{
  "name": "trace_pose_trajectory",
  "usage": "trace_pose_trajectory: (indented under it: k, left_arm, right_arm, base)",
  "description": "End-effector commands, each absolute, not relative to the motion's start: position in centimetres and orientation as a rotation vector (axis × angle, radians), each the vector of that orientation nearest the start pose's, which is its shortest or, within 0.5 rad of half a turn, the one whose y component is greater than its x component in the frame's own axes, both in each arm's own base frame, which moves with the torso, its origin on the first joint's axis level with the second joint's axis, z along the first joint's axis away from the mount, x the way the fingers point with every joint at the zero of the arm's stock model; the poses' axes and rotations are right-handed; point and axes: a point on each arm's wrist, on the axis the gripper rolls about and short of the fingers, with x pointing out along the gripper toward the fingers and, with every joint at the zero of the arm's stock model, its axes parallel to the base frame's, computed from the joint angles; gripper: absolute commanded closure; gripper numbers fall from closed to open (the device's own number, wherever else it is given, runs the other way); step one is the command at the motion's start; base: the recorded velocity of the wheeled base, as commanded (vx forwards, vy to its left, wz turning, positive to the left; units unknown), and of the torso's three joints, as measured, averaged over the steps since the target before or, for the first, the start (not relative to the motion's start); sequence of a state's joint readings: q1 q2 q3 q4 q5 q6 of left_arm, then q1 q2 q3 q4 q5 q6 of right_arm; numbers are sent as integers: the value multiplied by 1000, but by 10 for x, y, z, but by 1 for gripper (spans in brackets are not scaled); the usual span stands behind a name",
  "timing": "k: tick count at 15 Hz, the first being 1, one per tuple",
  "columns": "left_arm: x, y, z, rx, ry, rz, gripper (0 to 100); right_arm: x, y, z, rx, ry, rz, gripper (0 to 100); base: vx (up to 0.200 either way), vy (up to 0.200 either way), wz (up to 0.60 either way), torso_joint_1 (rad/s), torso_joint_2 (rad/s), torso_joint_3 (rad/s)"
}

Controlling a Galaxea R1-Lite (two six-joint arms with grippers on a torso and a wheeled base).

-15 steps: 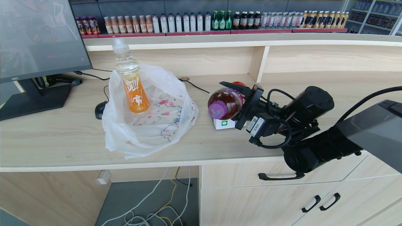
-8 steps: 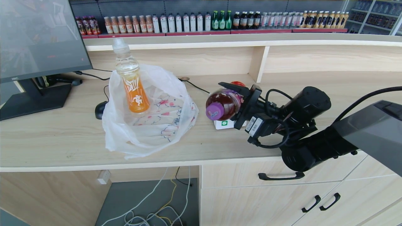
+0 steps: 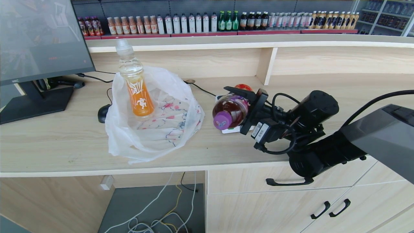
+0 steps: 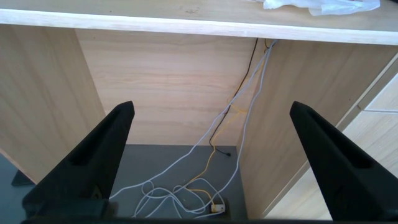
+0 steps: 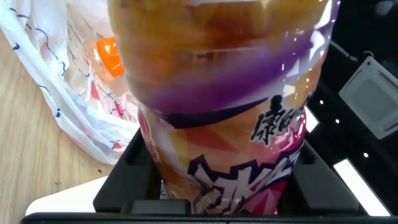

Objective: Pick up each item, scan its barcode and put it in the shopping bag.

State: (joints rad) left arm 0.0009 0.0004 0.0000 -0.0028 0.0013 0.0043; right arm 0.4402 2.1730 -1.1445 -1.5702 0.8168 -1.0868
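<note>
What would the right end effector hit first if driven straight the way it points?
Likely the white translucent plastic shopping bag: the right end effector, shut on the purple-capped brown-drink plastic bottle, points toward the bag's side, the bottle's side leading. Depth is unclear.

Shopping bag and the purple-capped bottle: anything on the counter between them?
Head view: just a narrow strip of bare counter between the shopping bag and the purple-capped bottle. A black cable crosses farther back.
</note>
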Motion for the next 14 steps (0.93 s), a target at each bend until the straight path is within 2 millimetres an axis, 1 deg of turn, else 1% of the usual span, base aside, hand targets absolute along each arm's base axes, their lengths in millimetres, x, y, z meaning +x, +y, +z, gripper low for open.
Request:
trace_pose_trajectory:
  k: [1, 6, 10, 11, 12, 13, 14]
  left_arm:
    - [-23, 0, 76, 5, -3, 3, 0]
    - [-23, 0, 76, 5, -3, 3, 0]
    - [-23, 0, 76, 5, -3, 3, 0]
    - [-23, 0, 76, 5, -3, 3, 0]
    - [-23, 0, 76, 5, -3, 3, 0]
    - [-23, 0, 76, 5, -3, 2, 0]
    - [-23, 0, 76, 5, -3, 3, 0]
  right_arm:
    - [361, 189, 184, -1017, -1180, 799, 100]
    - [360, 189, 186, -1017, -1184, 795, 100]
    - [353, 188, 199, -1013, -1209, 779, 100]
    - [353, 188, 199, -1013, -1210, 777, 100]
    - [344, 193, 208, -1000, -1237, 782, 100]
    - [337, 196, 212, -990, -1248, 788, 100]
    - [333, 195, 216, -983, -1250, 783, 100]
  base:
    - [0, 0, 0, 0, 0, 0]
    - [0, 0, 0, 0, 0, 0]
    - [0, 0, 0, 0, 0, 0]
    - [0, 0, 0, 0, 0, 0]
    - [0, 0, 0, 0, 0, 0]
    - [0, 0, 0, 0, 0, 0]
    - [0, 0, 0, 0, 0, 0]
